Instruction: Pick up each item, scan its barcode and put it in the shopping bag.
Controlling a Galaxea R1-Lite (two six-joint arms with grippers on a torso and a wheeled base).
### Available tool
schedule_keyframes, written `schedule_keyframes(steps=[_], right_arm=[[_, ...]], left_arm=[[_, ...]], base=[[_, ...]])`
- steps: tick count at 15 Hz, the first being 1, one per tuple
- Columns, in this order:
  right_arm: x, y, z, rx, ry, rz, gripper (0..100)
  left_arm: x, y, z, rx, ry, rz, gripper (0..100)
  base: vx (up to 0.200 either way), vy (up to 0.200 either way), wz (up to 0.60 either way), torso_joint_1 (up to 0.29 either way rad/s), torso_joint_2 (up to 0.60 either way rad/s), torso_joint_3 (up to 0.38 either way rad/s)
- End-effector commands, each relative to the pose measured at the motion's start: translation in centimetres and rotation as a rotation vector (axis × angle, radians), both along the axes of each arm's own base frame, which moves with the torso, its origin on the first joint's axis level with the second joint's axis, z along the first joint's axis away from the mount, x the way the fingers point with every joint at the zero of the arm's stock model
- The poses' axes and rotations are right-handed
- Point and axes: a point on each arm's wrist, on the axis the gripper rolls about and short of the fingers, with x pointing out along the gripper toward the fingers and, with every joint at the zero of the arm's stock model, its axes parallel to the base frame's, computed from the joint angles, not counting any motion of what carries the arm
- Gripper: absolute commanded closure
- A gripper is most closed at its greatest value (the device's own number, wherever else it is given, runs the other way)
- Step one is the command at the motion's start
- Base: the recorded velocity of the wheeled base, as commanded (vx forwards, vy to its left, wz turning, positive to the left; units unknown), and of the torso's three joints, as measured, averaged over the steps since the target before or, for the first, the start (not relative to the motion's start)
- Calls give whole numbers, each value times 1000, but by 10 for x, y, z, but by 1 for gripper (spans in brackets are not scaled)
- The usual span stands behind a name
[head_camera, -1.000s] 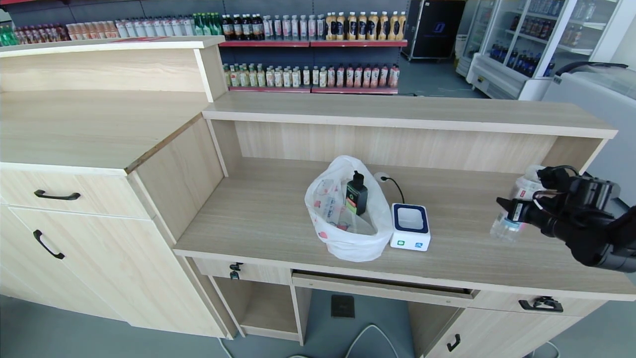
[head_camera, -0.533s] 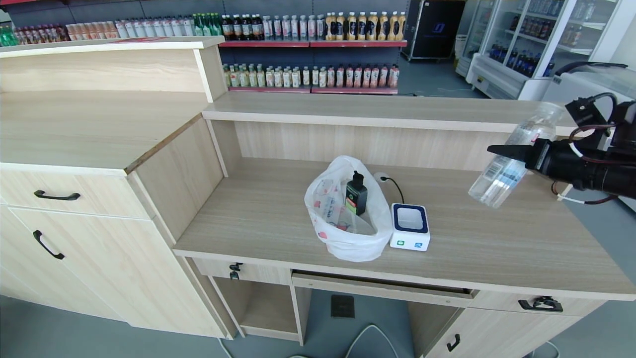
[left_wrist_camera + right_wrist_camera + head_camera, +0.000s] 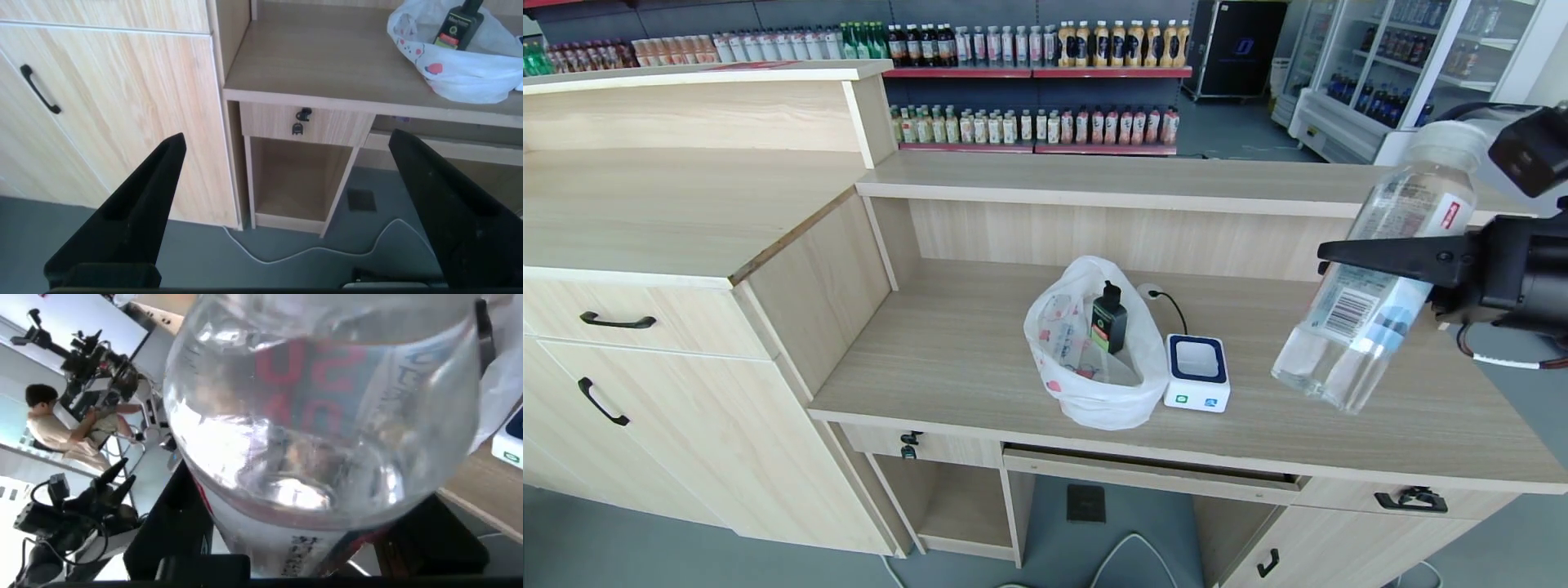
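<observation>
Head view, right side: clear bottle (image 3: 1349, 314) tilted, clamped in the right gripper (image 3: 1343, 263) above the counter (image 3: 964, 351); shopping bag (image 3: 1086, 384) and scanner (image 3: 1197, 371) at centre.
Left wrist view: left gripper (image 3: 286, 140) spread wide, empty; bag (image 3: 482, 61) upper right.
Right wrist view: bottle (image 3: 327, 449) close up.

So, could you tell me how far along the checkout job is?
One item looks done: a dark bottle stands in the shopping bag. In hand: the right gripper is shut on a clear bottle, held tilted in the air to the right of the scanner, barcode facing the head camera. Left to do: scan it and bag it. The left gripper is open and empty.
</observation>
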Motion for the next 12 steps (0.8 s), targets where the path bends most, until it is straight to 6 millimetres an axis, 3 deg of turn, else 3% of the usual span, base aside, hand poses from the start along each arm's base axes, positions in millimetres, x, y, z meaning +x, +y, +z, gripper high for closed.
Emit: schedule_keyframes(steps=[1,5,9,12], right_arm=[[-28,6,14,28,-51,51,100],[-48,19,24,66,-68,153,100],[-74,24,24,67,-61,250,100],[-80,25,20,59,-67,269,100]], left_arm=[[0,0,0,0,0,1,0],[0,0,0,0,0,1,0],[0,0,0,0,0,1,0],[0,0,0,0,0,1,0]], base=[[0,0,0,0,0,0],[0,0,0,0,0,0],[0,0,0,0,0,0],[0,0,0,0,0,0]])
